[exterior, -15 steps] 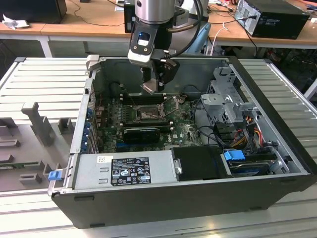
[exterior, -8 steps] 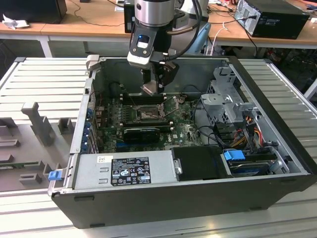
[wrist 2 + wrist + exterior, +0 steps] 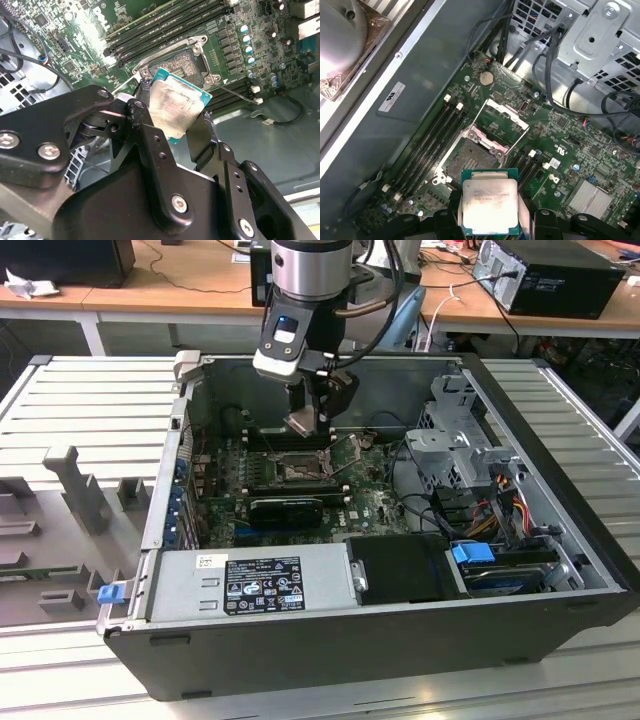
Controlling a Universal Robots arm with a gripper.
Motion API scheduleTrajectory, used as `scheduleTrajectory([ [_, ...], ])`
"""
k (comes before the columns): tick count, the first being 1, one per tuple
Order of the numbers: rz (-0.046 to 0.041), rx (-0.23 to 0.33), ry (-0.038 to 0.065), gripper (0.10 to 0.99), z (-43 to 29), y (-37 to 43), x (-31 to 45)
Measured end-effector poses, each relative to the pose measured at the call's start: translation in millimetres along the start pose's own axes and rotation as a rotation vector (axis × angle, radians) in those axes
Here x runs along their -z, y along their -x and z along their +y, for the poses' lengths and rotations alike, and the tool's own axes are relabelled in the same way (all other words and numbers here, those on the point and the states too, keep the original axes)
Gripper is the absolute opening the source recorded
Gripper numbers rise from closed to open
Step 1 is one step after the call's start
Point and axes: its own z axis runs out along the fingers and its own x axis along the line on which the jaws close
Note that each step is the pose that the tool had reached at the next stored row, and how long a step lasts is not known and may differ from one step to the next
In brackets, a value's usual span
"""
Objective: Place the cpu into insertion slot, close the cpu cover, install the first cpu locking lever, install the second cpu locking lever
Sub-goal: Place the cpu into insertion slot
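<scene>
At nine o'clock in the exterior view, grey moulded fixtures (image 3: 75, 490) sit on the ribbed counter (image 3: 90, 400), just beside an open computer case (image 3: 400, 640). Inside the case a silver power supply (image 3: 250, 585) lies at six o'clock of the green motherboard (image 3: 370, 505). The end effector (image 3: 308, 418) hangs over the board at twelve o'clock of the insertion slot (image 3: 298, 470), pinching the cpu (image 3: 302, 425). In both wrist views its black fingers (image 3: 202, 131) press on two opposite edges of the chip, whose dull silver-grey top faces the cameras. The chip is held in the air, clear of the board and near the slot. In the first wrist view the slot's brownish pin field lies exposed. The cpu cover (image 3: 488, 140) stands swung open along the slot's edge farthest from the chip. At three o'clock in the exterior view a grey drive cage (image 3: 460, 440) sits against the case wall, with a blue tab (image 3: 473, 553) at five o'clock.
</scene>
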Motion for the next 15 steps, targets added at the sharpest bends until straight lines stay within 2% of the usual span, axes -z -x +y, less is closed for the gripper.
scheduleTrajectory([
  [6,-0.0041,-0.057,0.001,0.533,-0.2,0.1,-2.1],
  [15,-0.0074,-0.108,0.001,0.533,-0.4,0.2,-4.8],
])
